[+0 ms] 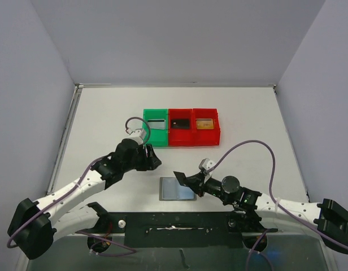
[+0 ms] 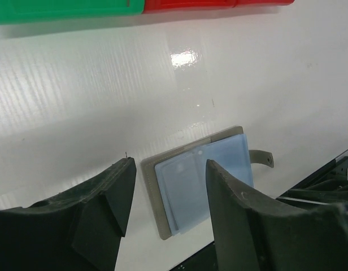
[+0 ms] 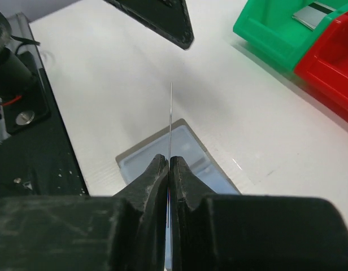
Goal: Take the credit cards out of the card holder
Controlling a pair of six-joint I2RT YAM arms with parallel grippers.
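Your card holder [image 1: 175,189] lies open and flat on the white table [image 1: 106,124], close to its near edge. It is a rounded rectangle with a dark grey rim around smooth bluish-grey pockets, and a small tab [image 2: 261,158] sticks out of one side. Directly above it, your right gripper [image 3: 169,162] is pinched tight on a credit card [image 3: 170,119]. The card shows only as a hairline from your right wrist, but from above you can tell it is black. Your left gripper [image 2: 169,175] hangs just beyond the holder with its matte black fingers [image 2: 109,197] apart and nothing between them. Glossy bare table runs from there to the far row of moulded plastic bins. A silvery card [image 1: 154,121] lies in the green bin [image 1: 155,137] and a black card [image 1: 180,123] in the middle red bin [image 1: 182,138].
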